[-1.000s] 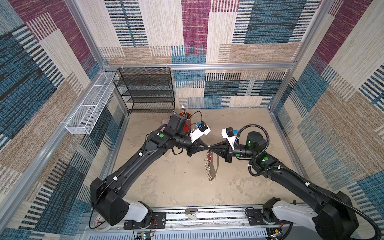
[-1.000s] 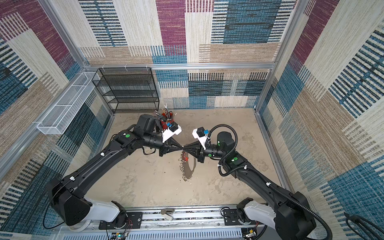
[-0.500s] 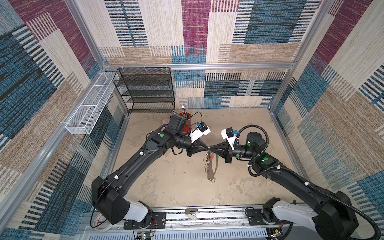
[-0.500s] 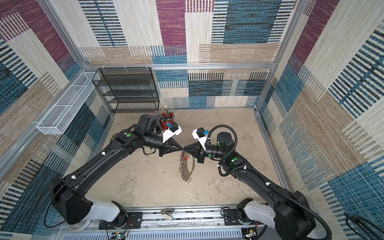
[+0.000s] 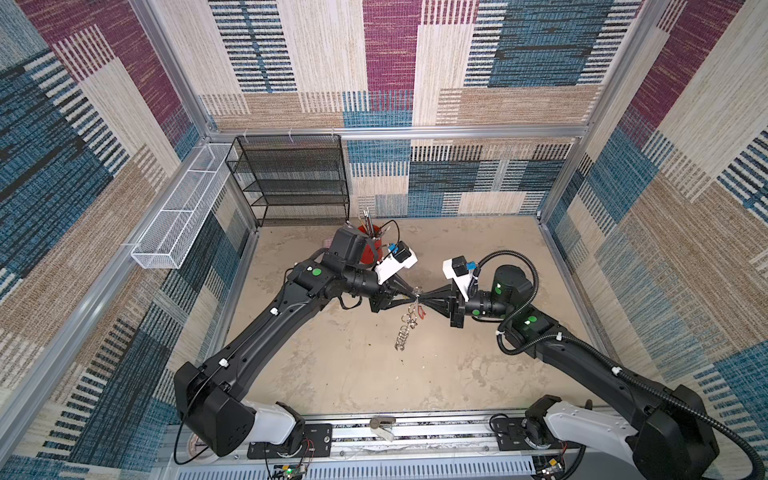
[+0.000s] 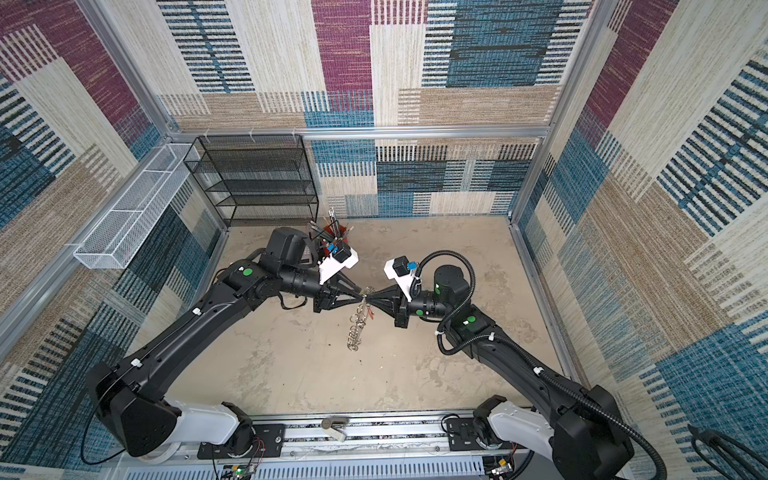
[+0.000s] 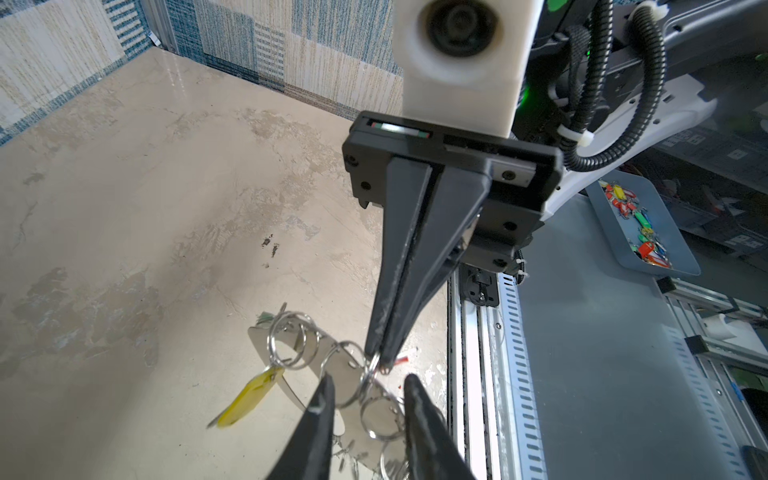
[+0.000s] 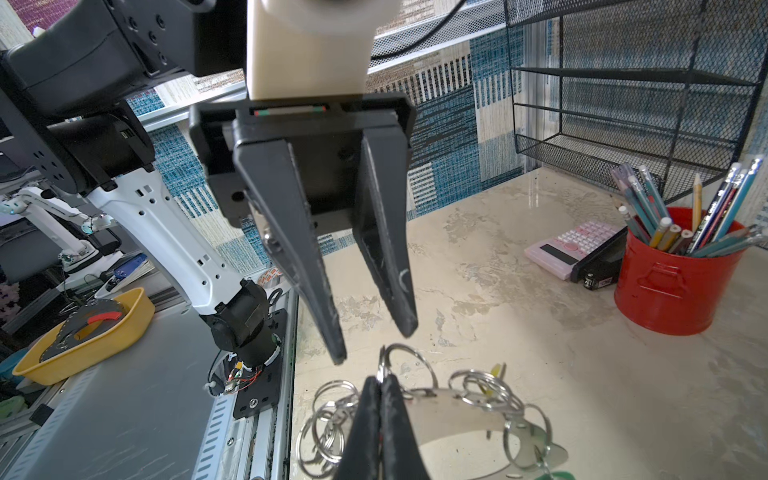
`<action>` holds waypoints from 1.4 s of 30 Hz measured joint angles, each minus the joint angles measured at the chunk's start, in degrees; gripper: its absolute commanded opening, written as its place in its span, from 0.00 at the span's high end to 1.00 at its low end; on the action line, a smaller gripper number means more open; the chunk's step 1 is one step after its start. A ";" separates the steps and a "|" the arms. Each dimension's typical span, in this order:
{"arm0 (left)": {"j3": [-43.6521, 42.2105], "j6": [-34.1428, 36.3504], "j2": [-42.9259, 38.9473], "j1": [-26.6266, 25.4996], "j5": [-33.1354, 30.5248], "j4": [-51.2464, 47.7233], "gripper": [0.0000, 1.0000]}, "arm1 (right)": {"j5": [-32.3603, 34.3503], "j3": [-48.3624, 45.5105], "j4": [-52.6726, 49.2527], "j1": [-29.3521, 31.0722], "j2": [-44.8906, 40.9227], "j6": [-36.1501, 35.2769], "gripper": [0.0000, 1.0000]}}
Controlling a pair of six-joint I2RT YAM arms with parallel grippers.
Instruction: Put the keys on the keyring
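Right now both arms meet nose to nose above the middle of the table (image 5: 332, 374). My right gripper (image 7: 380, 358) has its fingers pressed together, pinching one small split ring at the upper end of the keyring (image 5: 402, 337). The rest of that grey band, with its row of rings, dangles from the pinch toward 6 o'clock in both top views. I can't tell whether its low end touches the tabletop. My left gripper (image 8: 372, 345) stands spread, fingertips close around the pinched ring, and grips nothing as far as I can see.

As for progress, a yellow tag (image 7: 249, 399) hangs from a ring partway along the band. A green tag (image 8: 555, 473) peeks out at the far end, so I count those two keys as on. The red tag (image 5: 420, 311) hangs right under the meeting fingertips, at about 5 o'clock from the pinch. Whether its key is threaded fully onto the split ring or only caught in the coil I can't tell (the wire is too fine in every view).

If it is seated, I judge little is left beyond setting the keyring down. A grey tray (image 7: 665, 216) beyond the rail holds more tagged keys, should those count too. The red pencil pot (image 5: 370, 249) sits at 11 o'clock, well apart.
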 measured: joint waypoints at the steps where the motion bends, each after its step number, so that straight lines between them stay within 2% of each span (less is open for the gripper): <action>1: -0.35 0.00 -0.55 0.42 0.00 -0.07 0.61 | 0.00 0.00 0.00 0.00 0.00 0.00 1.00; 6: -2.21 0.00 -3.89 2.64 0.15 0.09 0.49 | -0.02 0.00 0.02 0.00 0.04 0.02 1.00; 9: -2.60 1.14 -5.75 2.93 0.63 -0.11 0.47 | -0.07 0.00 0.02 0.00 0.07 0.02 1.00; 14: -1.75 4.17 -6.10 2.80 2.34 -1.03 0.51 | -1.73 -0.52 1.33 0.00 0.09 0.63 1.00; 23: 4.52 8.76 0.94 0.70 5.79 -9.33 0.63 | -3.04 -0.87 3.10 0.00 0.15 1.75 1.00; 27: 4.98 9.16 2.27 -0.11 6.08 -11.78 0.64 | -2.99 -0.87 3.06 0.00 0.15 1.73 1.00; 36: 0.39 9.09 0.66 -0.39 5.68 -12.48 0.49 | -2.99 -0.87 3.02 0.00 0.15 1.73 1.00; 42: -1.64 8.26 -0.44 -0.48 4.66 -9.62 0.47 | -2.99 -0.87 2.97 0.00 0.15 1.70 1.00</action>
